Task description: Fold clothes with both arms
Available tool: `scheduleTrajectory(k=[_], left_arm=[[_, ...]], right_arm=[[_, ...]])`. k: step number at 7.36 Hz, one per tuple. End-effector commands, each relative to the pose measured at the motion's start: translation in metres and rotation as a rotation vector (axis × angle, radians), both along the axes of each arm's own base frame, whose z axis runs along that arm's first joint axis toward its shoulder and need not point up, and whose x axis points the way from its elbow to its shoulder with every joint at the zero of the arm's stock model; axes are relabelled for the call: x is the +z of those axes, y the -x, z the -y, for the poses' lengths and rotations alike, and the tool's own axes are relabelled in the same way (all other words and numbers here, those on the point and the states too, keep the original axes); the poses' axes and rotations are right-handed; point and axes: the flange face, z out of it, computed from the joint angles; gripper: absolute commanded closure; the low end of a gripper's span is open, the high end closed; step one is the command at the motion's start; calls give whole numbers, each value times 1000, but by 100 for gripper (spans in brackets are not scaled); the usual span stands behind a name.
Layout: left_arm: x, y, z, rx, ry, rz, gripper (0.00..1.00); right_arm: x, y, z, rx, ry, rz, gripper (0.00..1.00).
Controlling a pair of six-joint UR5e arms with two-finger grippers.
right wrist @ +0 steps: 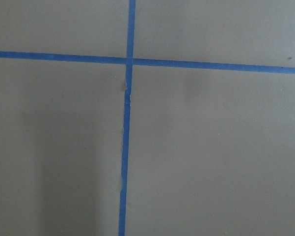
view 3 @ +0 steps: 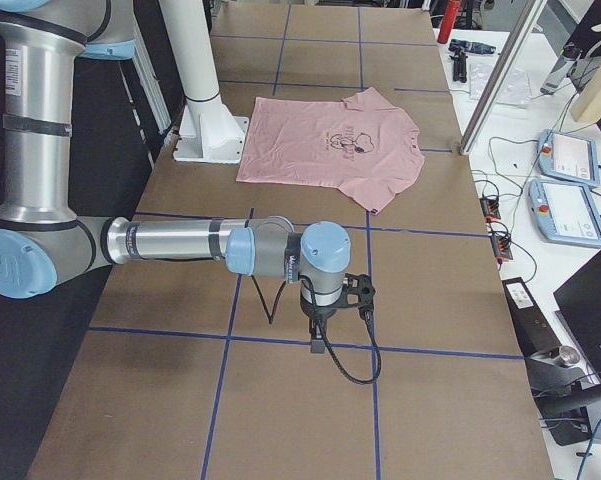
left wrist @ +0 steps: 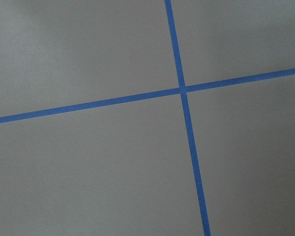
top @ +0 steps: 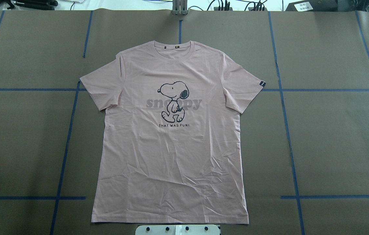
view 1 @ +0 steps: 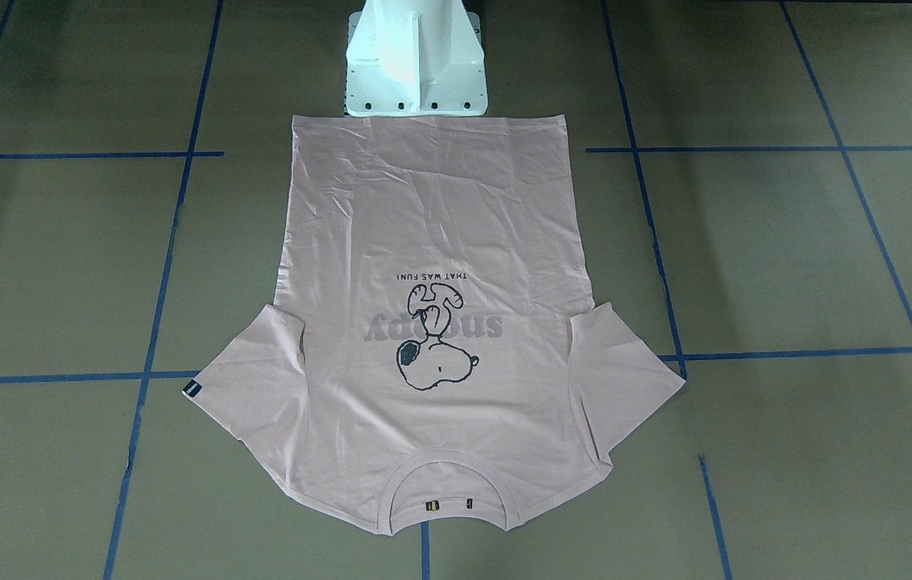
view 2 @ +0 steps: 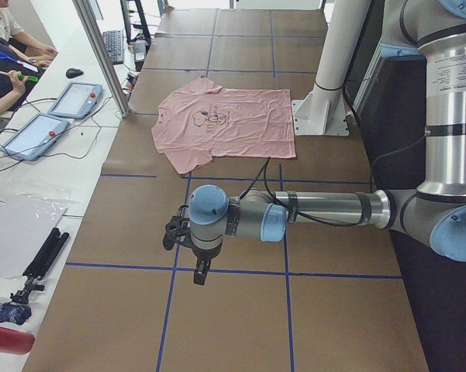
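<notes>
Nearest in the side view from the robot's left, the black two-finger left end effector (view 2: 200,273) hangs from the horizontal grey-silver left arm (view 2: 326,208). It points down over the bare brown paper-covered desk (view 2: 233,325), near a blue tape line (view 2: 333,273). I cannot tell whether its jaws stand apart or together, and it holds nothing. The black two-finger right end effector (view 3: 320,340) hangs likewise at the desk's other end, its spread equally unreadable and nothing held.

Well beyond both, at the desk's middle, the pale pink short-sleeved T-shirt (top: 171,147) lies flat, front up, sleeves spread, lightly creased toward the hem. Its hem lies just beside the white pedestal base (view 1: 416,56). The black-outlined Snoopy cartoon (top: 173,101) comes next, and the ribbed round collar (top: 172,55) is farthest.
</notes>
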Motion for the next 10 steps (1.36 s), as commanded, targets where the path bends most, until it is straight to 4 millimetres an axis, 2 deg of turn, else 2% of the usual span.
scheduleTrajectory(k=[1,3,4,6,7,9,10], left_arm=[[-4,-8,10,20,-15,50,0],[-4,-8,10,20,-16,54,0],[-8,-8,15,19,-48,54,0],[-25,-9,25,16,-198,52,0],[-49,-9,37,13,-338,56,0],[-104,-9,71,6,-560,60,0],[-143,-9,112,3,-657,56,0]], right_arm=[[-2,3,2,-6,-5,-1,0],[-16,6,16,-7,-31,1,0],[-34,13,34,-23,-69,2,0],[-103,26,95,-47,-207,-2,0],[-137,32,118,-55,-265,-1,0],[-152,34,128,-36,-285,13,0],[-149,39,131,-40,-325,74,0]])
